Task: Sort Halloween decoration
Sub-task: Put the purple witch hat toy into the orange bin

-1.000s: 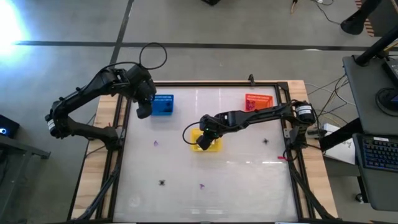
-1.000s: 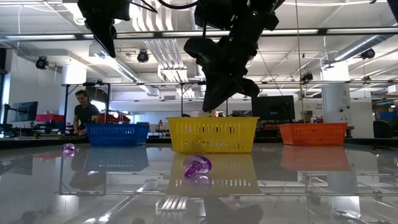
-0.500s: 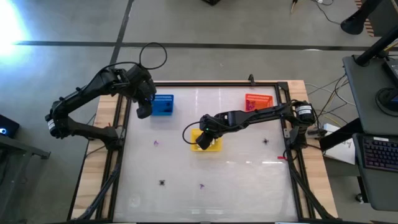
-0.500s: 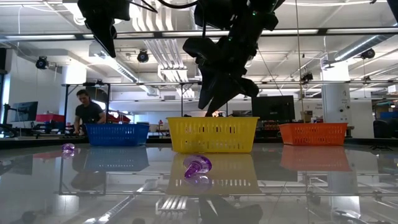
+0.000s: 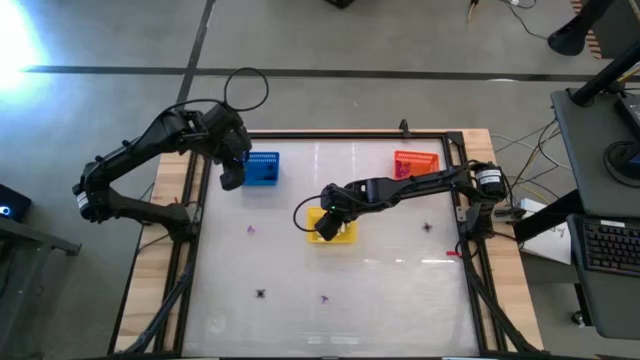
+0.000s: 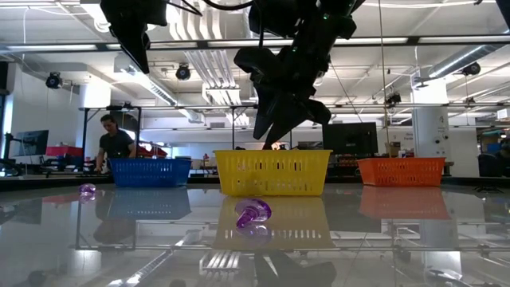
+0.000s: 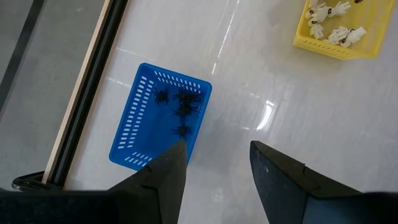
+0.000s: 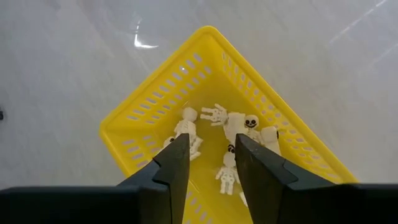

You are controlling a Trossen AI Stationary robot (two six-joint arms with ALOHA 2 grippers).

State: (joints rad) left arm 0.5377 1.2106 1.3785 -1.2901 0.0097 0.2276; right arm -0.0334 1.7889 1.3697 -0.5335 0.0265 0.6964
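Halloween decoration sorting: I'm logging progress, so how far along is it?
Done: white skeletons lie in the yellow basket, black spiders in the blue basket. In hand: nothing; the right gripper hangs open over the yellow basket. Left: purple pieces and loose spiders on the table.

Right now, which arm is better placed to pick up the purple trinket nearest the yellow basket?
Left. The purple trinket lies in front of the blue basket and left of the yellow basket, on the left arm's side. The left gripper waits empty with open fingers; the right gripper hangs over the yellow basket.
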